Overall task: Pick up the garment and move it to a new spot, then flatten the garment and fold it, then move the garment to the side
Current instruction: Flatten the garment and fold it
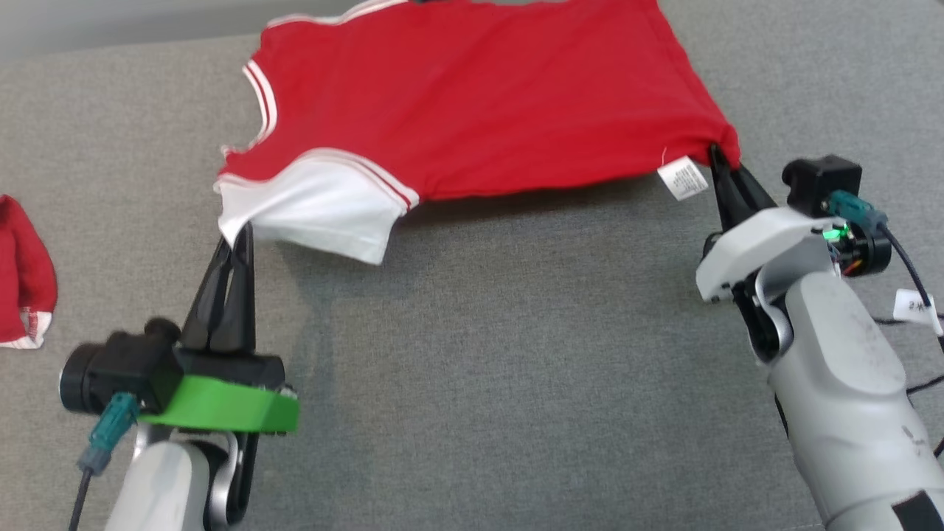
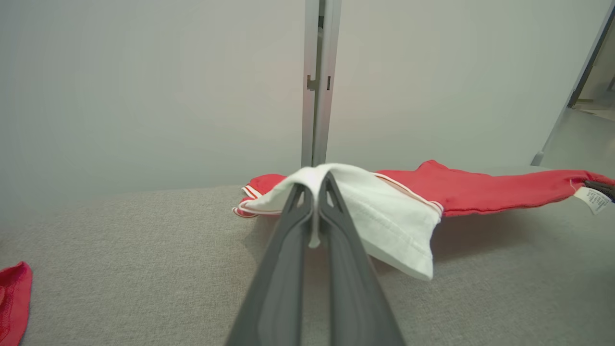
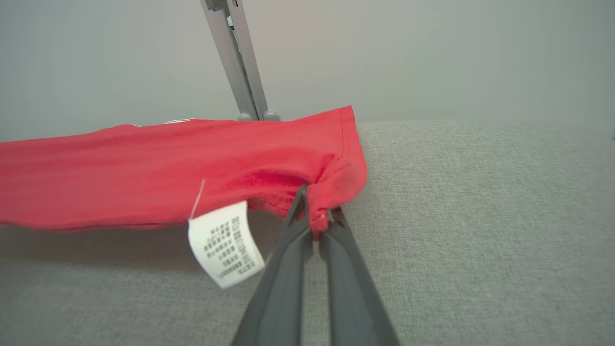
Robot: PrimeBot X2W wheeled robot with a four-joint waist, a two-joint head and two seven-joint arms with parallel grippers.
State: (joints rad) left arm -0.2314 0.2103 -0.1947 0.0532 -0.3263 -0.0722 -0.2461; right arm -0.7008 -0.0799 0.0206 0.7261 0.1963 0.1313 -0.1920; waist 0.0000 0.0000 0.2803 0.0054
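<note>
Red garment (image 1: 472, 96) stretched over the grey surface (image 1: 516, 354), near edge lifted off it: left gripper (image 1: 240, 234) clamped tight on the white sleeve (image 1: 317, 206), right gripper (image 1: 717, 153) clamped tight on the hem corner just beside the care label (image 1: 684, 179), both above that surface.

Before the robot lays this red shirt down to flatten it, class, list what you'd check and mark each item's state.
1. Left gripper shut on the white sleeve: ok.
2. Right gripper shut on the red shirt hem corner: ok.
3. Near edge taut between the grippers, off the grey surface: ok.
4. Sleeve lying flat: not ok, it droops folded.
5. Shirt's far edge spread out: cannot tell, it passes the head view's top.
6. Other red garment apart from the shirt: ok.
</note>
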